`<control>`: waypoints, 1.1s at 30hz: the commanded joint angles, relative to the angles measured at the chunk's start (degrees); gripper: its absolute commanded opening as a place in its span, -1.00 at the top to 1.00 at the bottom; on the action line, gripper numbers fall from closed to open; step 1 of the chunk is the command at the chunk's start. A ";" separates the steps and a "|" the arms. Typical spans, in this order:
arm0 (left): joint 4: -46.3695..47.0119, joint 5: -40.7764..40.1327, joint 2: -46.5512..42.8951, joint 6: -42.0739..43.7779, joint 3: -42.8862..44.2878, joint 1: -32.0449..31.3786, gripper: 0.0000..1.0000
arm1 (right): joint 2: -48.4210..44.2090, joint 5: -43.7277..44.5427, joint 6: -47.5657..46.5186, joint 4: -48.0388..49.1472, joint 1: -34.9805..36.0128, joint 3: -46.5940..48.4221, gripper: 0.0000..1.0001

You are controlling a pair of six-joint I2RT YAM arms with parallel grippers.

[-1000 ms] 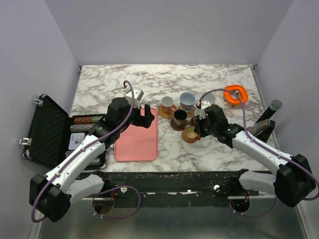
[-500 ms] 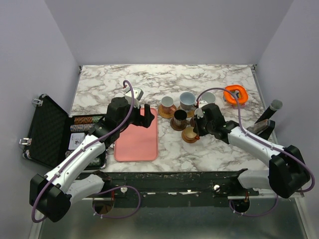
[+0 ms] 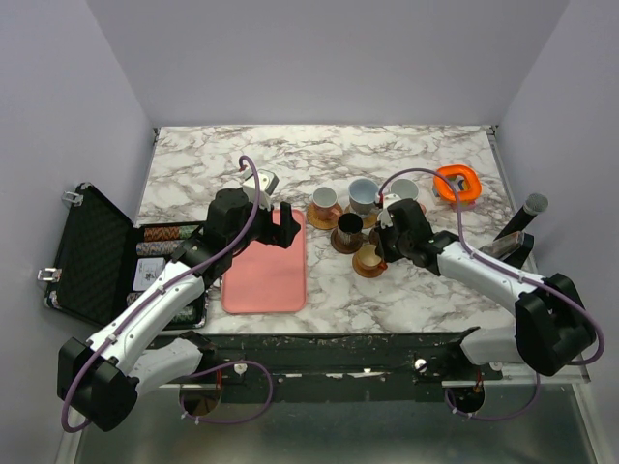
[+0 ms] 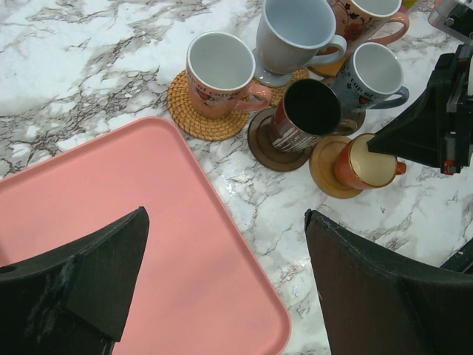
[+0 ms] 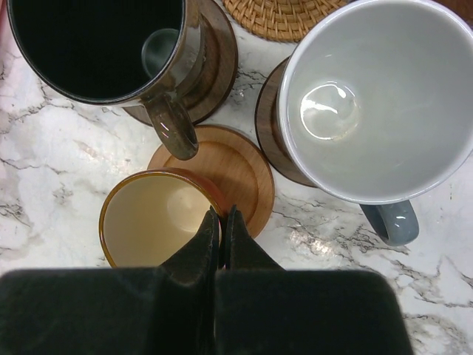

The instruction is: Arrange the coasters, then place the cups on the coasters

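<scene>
The right arm's elbow is now sitting closer in toward the desk (image 3: pixel 242 155) than a second ago, and the right pincer (image 5: pixel 220 222) is lying slightly further toward 10 o'clock. The left arm is staying where it was.

Nearest, the left pincer (image 4: pixel 225 222) is hanging spread wide over the pink tray (image 4: pixel 111 222), gripping nothing. At 3 o'clock from the tray, the right pincer's fingers are pressing together, with their tips over the rim of the orange cup (image 5: pixel 151 214). That cup is sitting off-centre on a light coaster (image 5: pixel 236 174).

Just beyond, at 11 o'clock, the black cup (image 5: pixel 96 44) is standing on a dark coaster (image 5: pixel 218 52). At 1 o'clock the grey cup (image 5: pixel 377 96) is covering a second dark coaster (image 5: pixel 270 126).

Farther back, the pink cup (image 4: pixel 219 70) is resting on a woven coaster (image 4: pixel 188 111), with the blue cup (image 4: pixel 295 33) at its 3 o'clock.
</scene>
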 commanded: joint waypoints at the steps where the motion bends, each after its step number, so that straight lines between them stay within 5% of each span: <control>1: 1.40 1.54 0.28 0.35 -0.24 0.44 -0.87 | 0.90 1.73 -0.63 1.52 -0.40 2.30 0.99; 21: 1.49 2.25 0.28 0.17 -0.16 0.62 -0.87 | 3.27 2.43 -1.95 -0.24 -0.49 3.89 0.97; 33: 1.49 2.42 0.54 0.17 -0.07 0.62 -0.86 | 3.01 3.40 -1.60 -0.33 -0.40 3.80 0.58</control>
